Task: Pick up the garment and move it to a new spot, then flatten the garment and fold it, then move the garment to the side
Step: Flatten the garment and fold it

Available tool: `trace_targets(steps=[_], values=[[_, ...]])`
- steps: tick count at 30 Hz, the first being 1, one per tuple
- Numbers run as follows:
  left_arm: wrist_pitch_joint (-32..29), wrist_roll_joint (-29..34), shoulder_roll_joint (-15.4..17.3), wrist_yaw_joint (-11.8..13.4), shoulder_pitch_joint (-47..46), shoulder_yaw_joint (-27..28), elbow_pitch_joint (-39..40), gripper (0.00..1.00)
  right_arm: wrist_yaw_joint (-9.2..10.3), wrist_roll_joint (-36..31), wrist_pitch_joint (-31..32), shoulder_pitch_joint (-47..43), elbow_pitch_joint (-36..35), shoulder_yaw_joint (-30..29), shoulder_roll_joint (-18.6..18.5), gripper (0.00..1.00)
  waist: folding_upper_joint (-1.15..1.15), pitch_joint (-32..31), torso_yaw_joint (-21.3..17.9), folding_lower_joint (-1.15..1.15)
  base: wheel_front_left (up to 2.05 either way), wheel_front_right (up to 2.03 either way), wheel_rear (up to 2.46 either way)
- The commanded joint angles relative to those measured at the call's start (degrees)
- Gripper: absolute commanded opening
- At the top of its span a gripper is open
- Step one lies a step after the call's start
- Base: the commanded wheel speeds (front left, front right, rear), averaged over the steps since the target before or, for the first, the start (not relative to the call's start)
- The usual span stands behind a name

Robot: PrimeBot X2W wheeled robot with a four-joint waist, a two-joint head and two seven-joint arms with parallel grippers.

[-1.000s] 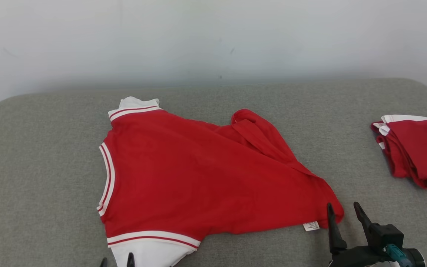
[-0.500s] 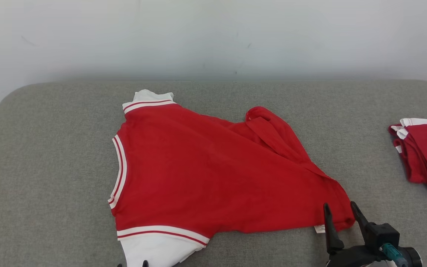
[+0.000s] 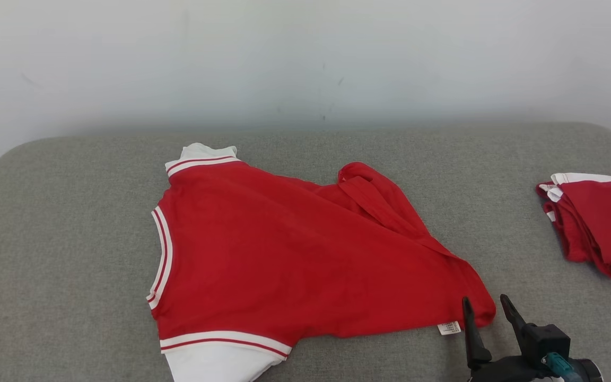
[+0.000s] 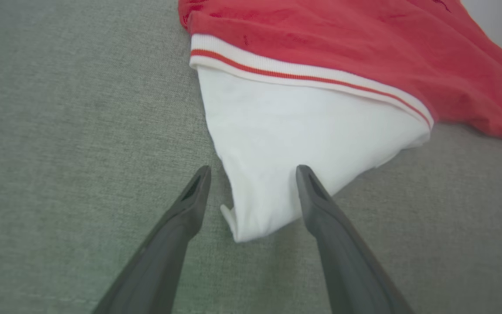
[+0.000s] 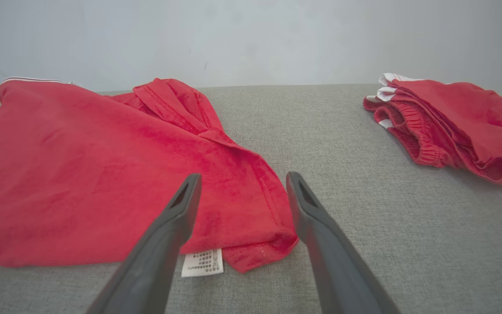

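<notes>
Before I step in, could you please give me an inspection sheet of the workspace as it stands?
Surface: grey padded table, cloth-covered, with rounded corners.
Job's things: red shirt spread out but partly rumpled, white sleeve at the near edge, label at its near right corner.
Clutter: folded red pile on the table's right side.
Grippers: left gripper open, fingers astride the sleeve tip; right gripper open at the shirt corner by the label; neither holds anything.
Cables: nothing seen.
Surroundings: pale wall behind the table.
</notes>
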State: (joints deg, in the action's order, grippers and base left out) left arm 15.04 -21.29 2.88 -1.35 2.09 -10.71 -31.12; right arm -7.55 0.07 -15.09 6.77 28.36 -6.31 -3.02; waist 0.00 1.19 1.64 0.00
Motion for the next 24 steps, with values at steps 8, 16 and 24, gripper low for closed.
trace_targets(steps=[8,16,24], values=[[0.16,0.1,0.03,-0.88,-3.09,0.52,-0.16,0.0,0.15,0.22,-0.02,0.0,-0.57,0.04,0.16,1.0,0.0,1.01,-0.32,0.0,0.0,0.0,0.0],[0.17,3.43,0.05,-2.08,-8.05,3.4,3.07,0.0,0.15,0.66,-0.02,1.38,-1.06,-0.09,-0.46,1.0,0.0,3.3,-0.88,0.0,0.0,0.0,0.0],[0.16,7.44,0.03,-2.93,-17.06,9.05,4.98,0.0,0.15,1.48,-0.02,3.65,-2.38,-0.03,-0.86,1.0,0.0,7.59,-1.97,0.0,0.0,0.0,0.0]])
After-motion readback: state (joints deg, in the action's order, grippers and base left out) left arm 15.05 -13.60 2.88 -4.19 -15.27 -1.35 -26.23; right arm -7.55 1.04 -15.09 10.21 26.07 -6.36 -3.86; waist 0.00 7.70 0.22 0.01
